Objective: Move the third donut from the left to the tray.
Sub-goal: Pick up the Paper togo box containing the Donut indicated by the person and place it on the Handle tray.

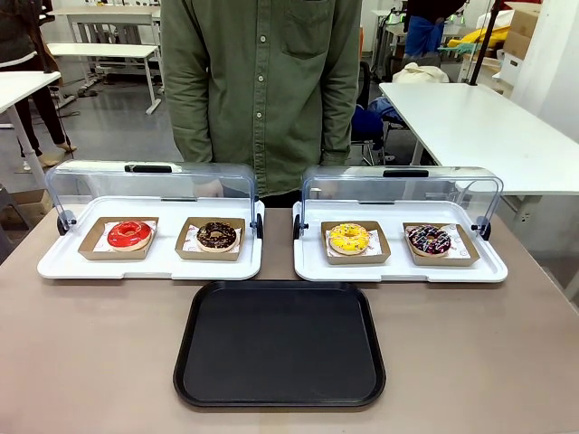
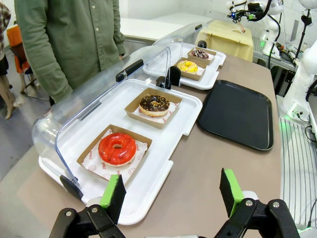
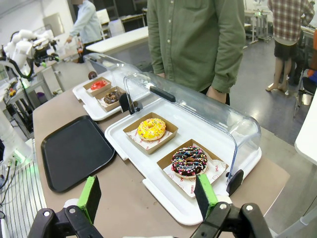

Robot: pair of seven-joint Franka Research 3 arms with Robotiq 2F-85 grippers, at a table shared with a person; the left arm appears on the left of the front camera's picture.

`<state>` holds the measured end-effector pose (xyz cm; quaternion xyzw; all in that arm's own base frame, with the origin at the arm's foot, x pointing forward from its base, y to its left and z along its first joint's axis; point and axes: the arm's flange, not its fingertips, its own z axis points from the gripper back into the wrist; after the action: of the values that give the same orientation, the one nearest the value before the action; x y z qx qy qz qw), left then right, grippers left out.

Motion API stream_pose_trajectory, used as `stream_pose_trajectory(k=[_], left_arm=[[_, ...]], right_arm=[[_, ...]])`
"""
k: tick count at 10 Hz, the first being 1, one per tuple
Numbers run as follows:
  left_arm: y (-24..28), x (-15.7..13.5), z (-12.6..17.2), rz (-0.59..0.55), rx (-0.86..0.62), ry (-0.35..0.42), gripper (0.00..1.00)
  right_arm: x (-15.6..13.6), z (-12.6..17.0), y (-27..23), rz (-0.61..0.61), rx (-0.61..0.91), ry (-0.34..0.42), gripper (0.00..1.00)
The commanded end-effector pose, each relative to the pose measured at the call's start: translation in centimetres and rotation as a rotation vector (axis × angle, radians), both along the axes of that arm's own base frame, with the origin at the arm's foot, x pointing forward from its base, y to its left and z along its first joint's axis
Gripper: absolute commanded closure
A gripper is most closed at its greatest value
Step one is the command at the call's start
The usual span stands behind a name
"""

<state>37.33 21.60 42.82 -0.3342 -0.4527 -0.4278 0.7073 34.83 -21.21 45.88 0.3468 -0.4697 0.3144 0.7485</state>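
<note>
Yellow donut (image 1: 349, 238) in its cardboard holder (image 1: 380, 256) on a white tray (image 1: 398, 269); black tray (image 1: 280, 348) just in front; left claw (image 2: 172, 193) and right claw (image 3: 148, 196) both spread wide.

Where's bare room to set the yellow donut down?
Black tray: wholly bare, robot-side of the left white tray and right white tray. Table either side of it: free. Crowded: both white trays, two donuts each.
</note>
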Motion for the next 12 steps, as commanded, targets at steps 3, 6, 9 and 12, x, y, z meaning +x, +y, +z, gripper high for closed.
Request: stream_pose_trajectory(k=[3, 6, 9, 12], left_arm=[[0.21, 0.1, 0.2, -0.005, -0.003, -0.007, 0.0], [0.21, 0.1, 0.2, -0.005, -0.003, -0.007, 0.0], [0.21, 0.1, 0.2, -0.005, -0.003, -0.007, 0.0], [0.21, 0.1, 0.2, -0.005, -0.003, -0.007, 0.0]], right_arm=[[0.27, 0.1, -0.08, 0.003, 0.008, -0.038, 0.0], [0.27, 0.1, -0.08, 0.003, 0.008, -0.038, 0.0], [0.27, 0.1, -0.08, 0.003, 0.008, -0.038, 0.0], [0.27, 0.1, -0.08, 0.003, 0.008, -0.038, 0.0]])
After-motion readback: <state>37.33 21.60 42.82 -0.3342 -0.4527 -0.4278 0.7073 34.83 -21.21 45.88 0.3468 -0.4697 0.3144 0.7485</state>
